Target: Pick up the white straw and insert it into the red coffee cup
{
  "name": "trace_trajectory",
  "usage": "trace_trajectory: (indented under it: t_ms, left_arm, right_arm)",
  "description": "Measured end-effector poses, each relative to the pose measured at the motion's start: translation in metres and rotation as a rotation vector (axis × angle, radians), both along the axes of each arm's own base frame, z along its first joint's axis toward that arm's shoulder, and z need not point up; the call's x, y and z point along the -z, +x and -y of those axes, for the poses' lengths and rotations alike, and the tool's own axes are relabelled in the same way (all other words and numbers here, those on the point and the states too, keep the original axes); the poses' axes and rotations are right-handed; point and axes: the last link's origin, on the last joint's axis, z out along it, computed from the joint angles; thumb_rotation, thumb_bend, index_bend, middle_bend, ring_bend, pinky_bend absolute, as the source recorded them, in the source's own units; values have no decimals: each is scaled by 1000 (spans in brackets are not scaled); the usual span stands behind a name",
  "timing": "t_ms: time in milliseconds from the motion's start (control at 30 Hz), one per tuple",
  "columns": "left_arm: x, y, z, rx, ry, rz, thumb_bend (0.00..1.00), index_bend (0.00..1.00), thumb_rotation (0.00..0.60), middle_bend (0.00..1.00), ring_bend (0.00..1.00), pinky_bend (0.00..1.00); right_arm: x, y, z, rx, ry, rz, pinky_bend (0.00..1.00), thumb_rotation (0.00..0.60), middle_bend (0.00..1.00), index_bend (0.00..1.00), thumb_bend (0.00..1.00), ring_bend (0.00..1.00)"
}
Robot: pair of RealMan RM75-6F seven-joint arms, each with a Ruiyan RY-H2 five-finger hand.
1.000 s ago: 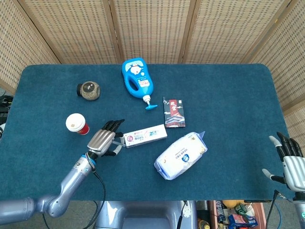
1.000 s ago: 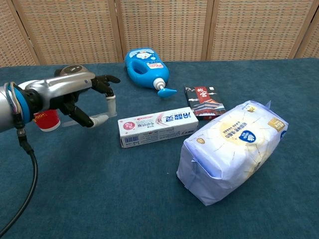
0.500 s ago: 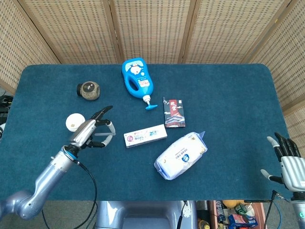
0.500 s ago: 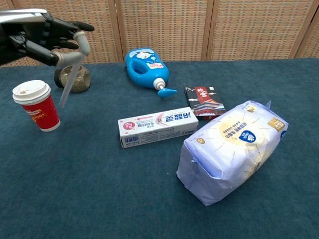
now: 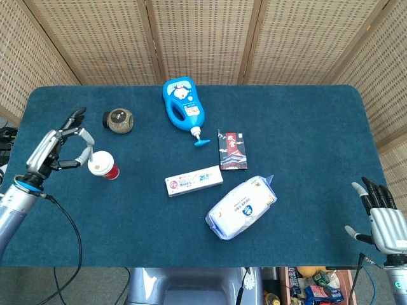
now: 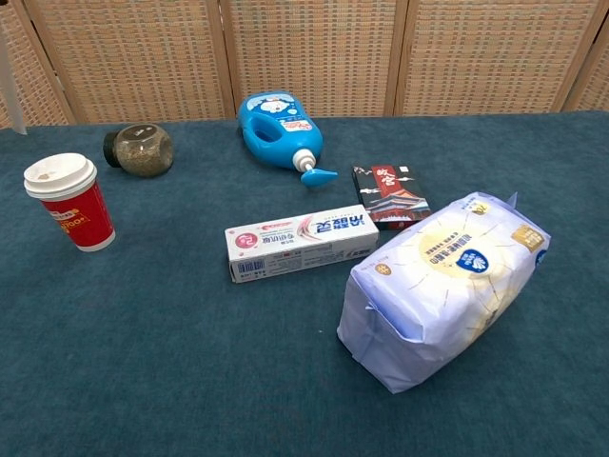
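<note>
The red coffee cup (image 5: 103, 165) with its white lid stands upright at the left of the table; the chest view shows the cup (image 6: 68, 202) too. My left hand (image 5: 54, 147) hovers just left of the cup, raised off the cloth, and pinches the white straw (image 5: 88, 141) between thumb and finger. The straw's bent end curves above the cup's lid, apart from it. That hand falls outside the chest view. My right hand (image 5: 381, 215) hangs past the table's near right corner, fingers spread and holding nothing.
A toothpaste box (image 5: 194, 181) lies right of the cup, a wipes pack (image 5: 241, 206) beyond it. A round jar (image 5: 118, 121), a blue pump bottle (image 5: 184, 107) and a dark packet (image 5: 232, 149) sit further back. The blue cloth's left edge (image 5: 22, 121) runs near my left hand.
My left hand lifted the straw from beside the toothpaste box and carried it left, past the cup, to the cup's left side. The right hand barely moved.
</note>
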Motion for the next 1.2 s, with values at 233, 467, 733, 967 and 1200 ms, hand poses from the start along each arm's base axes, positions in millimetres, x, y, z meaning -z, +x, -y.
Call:
trace_trajectory:
  t_ms: [233, 467, 733, 967, 1200]
  left_arm:
    - [-5, -20, -2, -50, -37, 21, 471, 565, 600, 0, 0, 0]
    - [17, -27, -7, -53, -67, 74, 471, 565, 600, 0, 0, 0]
    - [23, -25, -7, -44, -85, 77, 471, 565, 600, 0, 0, 0]
    - [25, -29, -7, -52, -75, 64, 471, 565, 600, 0, 0, 0]
    - [31, -31, -10, -53, -85, 90, 471, 565, 600, 0, 0, 0]
  right_arm:
    - [0, 1, 0, -2, -1, -1, 0, 600, 0, 0, 0, 0]
    - [0, 0, 0, -1, 1, -5, 0, 600, 0, 0, 0, 0]
    - [2, 0, 0, 1, 4, -9, 0, 600, 0, 0, 0, 0]
    - [2, -1, 1, 4, 4, -7, 0, 600, 0, 0, 0, 0]
    - [3, -1, 1, 6, 8, -9, 0, 600, 0, 0, 0, 0]
